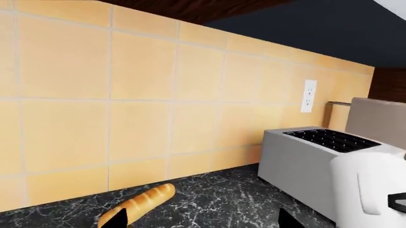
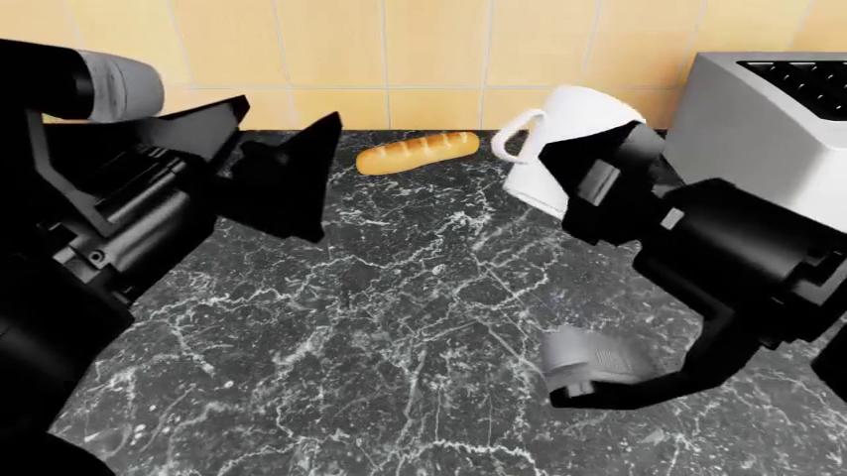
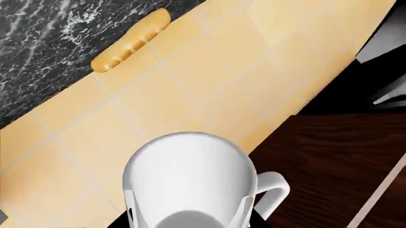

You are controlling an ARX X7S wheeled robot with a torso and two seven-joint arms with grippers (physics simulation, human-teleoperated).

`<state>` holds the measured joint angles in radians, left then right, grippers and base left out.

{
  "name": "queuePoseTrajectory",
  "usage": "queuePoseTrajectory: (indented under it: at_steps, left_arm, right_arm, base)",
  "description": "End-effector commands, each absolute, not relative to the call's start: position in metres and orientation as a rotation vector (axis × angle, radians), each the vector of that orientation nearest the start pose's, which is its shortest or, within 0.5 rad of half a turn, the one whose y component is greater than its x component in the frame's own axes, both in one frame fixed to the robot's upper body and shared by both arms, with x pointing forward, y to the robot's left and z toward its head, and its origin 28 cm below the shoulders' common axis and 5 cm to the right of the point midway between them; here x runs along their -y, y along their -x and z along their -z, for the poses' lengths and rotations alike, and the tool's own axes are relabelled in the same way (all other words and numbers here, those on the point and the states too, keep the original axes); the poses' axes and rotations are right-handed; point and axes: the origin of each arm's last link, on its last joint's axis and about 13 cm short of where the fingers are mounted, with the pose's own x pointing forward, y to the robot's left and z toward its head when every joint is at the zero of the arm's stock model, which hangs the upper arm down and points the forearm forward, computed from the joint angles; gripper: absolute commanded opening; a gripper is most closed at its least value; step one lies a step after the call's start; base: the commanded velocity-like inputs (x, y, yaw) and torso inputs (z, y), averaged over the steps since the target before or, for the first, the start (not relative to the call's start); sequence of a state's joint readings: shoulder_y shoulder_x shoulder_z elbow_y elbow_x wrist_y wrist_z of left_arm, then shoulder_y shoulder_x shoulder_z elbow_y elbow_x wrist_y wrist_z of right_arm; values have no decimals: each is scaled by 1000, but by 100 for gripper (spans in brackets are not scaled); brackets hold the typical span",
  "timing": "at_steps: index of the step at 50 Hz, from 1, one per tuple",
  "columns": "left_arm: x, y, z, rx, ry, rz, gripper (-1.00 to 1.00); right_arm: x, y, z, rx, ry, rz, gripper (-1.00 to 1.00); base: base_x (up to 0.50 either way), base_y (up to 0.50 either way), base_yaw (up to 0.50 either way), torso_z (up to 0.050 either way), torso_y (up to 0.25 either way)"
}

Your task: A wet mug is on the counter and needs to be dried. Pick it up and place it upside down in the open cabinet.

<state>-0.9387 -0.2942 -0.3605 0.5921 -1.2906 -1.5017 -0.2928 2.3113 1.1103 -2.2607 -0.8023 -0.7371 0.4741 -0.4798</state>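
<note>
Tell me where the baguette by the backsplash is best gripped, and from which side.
Grip the baguette across its middle, coming from above with the empty left gripper. It lies flat on the counter, long axis along the wall, so the fingers would likely best straddle its narrow width.

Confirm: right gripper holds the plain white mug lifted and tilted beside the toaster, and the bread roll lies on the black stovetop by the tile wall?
Not quite. The golden bread roll lies on the dark veined marble counter, not a stovetop; the head view shows it. The rest holds: the right gripper holds the plain white mug beside the boxy white toaster.
</note>
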Motion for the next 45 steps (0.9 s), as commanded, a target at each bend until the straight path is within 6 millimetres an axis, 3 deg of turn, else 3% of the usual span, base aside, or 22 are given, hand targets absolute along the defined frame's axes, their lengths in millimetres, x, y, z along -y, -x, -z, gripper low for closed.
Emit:
queuePoseTrajectory:
  at_steps: [1,16,27,34,45]
  left_arm:
    - [-246,-229,-287,116,181,632,100]
    - [-249,-228,-290,60,274,701,100]
    - [-246,-227,-287,4,292,925,100]
    - [-247,-239,-283,-61,313,1029,100]
    - [-250,-254,-296,-88,246,1035,100]
  right_arm:
    - [144,-196,-355,686,2779,-299,-100]
    - [139,-196,-357,897,2975,-222,-100]
    - [128,-192,-358,1029,2990,-205,-100]
    - [127,-192,-357,1059,2982,-211,-100]
    - [128,-191,-353,1065,2957,-219,-100]
  base:
    - [0,0,0,0,0]
    - [0,0,0,0,0]
    - [0,0,0,0,1]
    - [0,0,0,0,0]
    - [0,0,0,0,0]
